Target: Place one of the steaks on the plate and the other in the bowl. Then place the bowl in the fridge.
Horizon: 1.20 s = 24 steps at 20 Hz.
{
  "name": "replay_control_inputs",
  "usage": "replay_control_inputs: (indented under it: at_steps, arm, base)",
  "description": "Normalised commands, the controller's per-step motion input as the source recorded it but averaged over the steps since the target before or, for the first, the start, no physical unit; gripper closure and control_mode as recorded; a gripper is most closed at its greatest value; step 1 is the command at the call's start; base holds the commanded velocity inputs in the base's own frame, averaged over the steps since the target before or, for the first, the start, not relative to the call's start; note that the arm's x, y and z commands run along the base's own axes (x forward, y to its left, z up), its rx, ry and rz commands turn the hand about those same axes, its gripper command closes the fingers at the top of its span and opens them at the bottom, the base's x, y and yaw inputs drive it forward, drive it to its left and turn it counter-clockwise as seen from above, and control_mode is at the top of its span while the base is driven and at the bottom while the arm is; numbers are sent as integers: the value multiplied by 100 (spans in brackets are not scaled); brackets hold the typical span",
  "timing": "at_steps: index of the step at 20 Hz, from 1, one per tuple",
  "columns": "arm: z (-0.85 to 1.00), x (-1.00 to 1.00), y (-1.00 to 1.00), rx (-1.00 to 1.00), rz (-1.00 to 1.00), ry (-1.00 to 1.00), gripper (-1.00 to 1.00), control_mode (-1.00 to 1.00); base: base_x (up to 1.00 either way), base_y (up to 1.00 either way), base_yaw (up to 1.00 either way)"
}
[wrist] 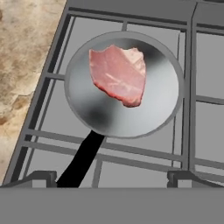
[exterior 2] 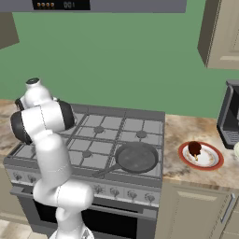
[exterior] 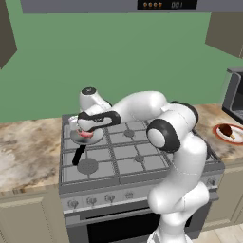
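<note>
Hovering gripper (wrist: 112, 177), jaws wide apart, empty, above pink steak (wrist: 118, 74)

Stove (exterior 2: 140, 122) carries 2 pans (exterior 2: 136, 158); counter (exterior 2: 177, 144), plate (exterior 2: 214, 164).

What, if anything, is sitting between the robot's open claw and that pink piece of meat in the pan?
Nothing visible. In the hand view the pink steak lies bare in the small grey pan on the stove, and the open gripper looks straight at it, with only air between.
</note>
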Motion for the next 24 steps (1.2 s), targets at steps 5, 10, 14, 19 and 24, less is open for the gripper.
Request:
replay_control_inputs:
  at_steps: [5,10,14,19,24]
  arm:
    - [-8,32,28,-3,0,0,-100,-100]
    - [-16,49,5,-1,0,0,-100,-100]
    - [-24,40,12,-3,0,3,-100,-100]
    - [-13,23,28,-7,0,2,-100,-100]
    - [-27,36,24,-9,0,4,-100,-100]
  base:
    - [0,0,0]
    - [0,0,0]
    - [0,0,0]
    - [0,0,0]
    - [0,0,0]
